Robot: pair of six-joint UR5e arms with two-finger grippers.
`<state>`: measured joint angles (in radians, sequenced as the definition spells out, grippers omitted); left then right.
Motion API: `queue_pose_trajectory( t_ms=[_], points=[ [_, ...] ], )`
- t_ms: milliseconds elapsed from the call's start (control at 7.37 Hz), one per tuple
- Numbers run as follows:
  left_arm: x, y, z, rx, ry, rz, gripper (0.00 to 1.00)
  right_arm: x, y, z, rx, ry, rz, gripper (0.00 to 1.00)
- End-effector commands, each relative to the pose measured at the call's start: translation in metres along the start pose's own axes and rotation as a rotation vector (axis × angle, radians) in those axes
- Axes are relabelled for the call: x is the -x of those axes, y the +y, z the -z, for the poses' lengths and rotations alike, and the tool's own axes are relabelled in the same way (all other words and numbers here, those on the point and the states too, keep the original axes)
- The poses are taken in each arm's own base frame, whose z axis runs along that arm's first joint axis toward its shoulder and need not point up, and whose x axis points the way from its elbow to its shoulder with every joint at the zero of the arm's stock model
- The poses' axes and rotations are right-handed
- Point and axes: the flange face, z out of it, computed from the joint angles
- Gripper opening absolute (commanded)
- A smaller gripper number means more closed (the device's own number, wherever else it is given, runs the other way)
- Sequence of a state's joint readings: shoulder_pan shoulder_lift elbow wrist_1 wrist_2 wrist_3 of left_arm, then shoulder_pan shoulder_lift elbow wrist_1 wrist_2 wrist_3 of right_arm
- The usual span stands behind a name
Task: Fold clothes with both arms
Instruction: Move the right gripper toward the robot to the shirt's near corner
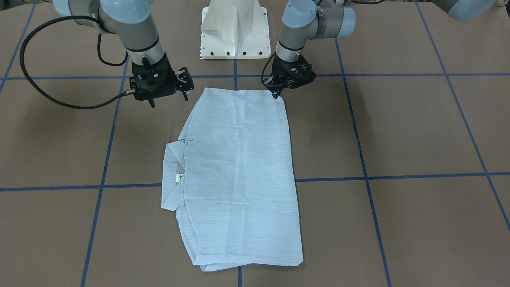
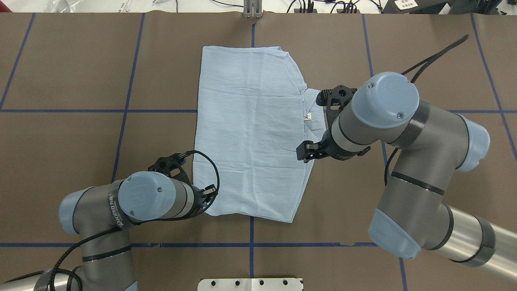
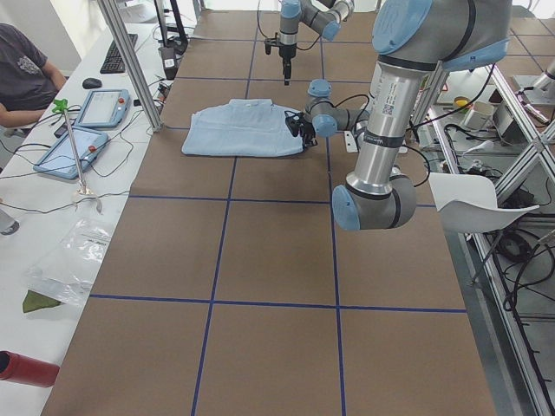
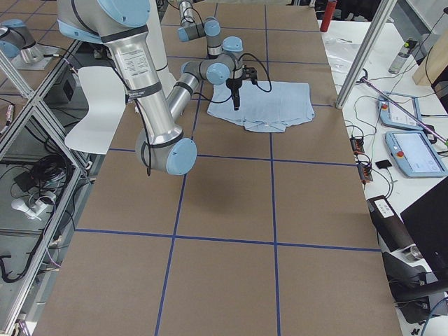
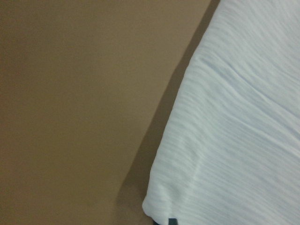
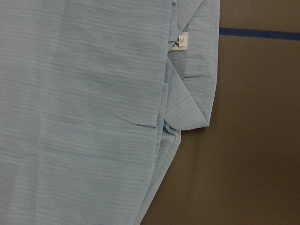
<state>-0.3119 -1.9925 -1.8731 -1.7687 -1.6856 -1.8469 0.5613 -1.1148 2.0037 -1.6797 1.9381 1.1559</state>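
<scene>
Lying flat, folded into a long rectangle, the thin light-blue finely striped button-up shirt (image 1: 239, 171) rests in the middle of the brown bench (image 1: 418, 131) marked with blue tape lines (image 1: 398, 176), its collar (image 1: 172, 175) and small white neck label (image 1: 179, 176) sticking out on the robot's right side. At the shirt's corner nearest the robot on its left side, the black left pincer (image 1: 275, 95) has its fingertips pinched together on the cloth, gripping that corner. The black right pincer (image 1: 169, 101) hangs raised beside the collar-side edge with fingers spread wide, holding nothing.
</scene>
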Motion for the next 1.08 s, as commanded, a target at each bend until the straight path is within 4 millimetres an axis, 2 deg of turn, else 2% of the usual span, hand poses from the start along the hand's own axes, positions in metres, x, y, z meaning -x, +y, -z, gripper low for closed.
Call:
queue_pose_trajectory(
  t_ms=[0, 271, 407, 678, 949],
  points=[
    [-0.001, -0.002, 0.002, -0.003, 0.005, 0.001, 0.00, 0.029, 0.039, -0.013, 0.034, -0.021, -0.258, 1.00],
    [-0.002, -0.009, 0.004, -0.011, 0.008, 0.008, 0.00, 0.058, 0.083, -0.041, 0.022, 0.008, -0.468, 1.00],
    [-0.002, -0.010, 0.005, -0.011, 0.011, 0.008, 0.00, 0.063, 0.096, -0.051, 0.038, 0.024, -0.562, 1.00],
    [-0.003, -0.014, 0.007, -0.014, 0.012, 0.007, 0.00, 0.067, 0.102, -0.078, 0.013, 0.071, -0.634, 1.00],
    [-0.005, -0.015, 0.010, -0.007, 0.017, -0.008, 0.00, 0.077, 0.099, -0.104, 0.004, 0.108, -0.635, 1.00]
  ],
)
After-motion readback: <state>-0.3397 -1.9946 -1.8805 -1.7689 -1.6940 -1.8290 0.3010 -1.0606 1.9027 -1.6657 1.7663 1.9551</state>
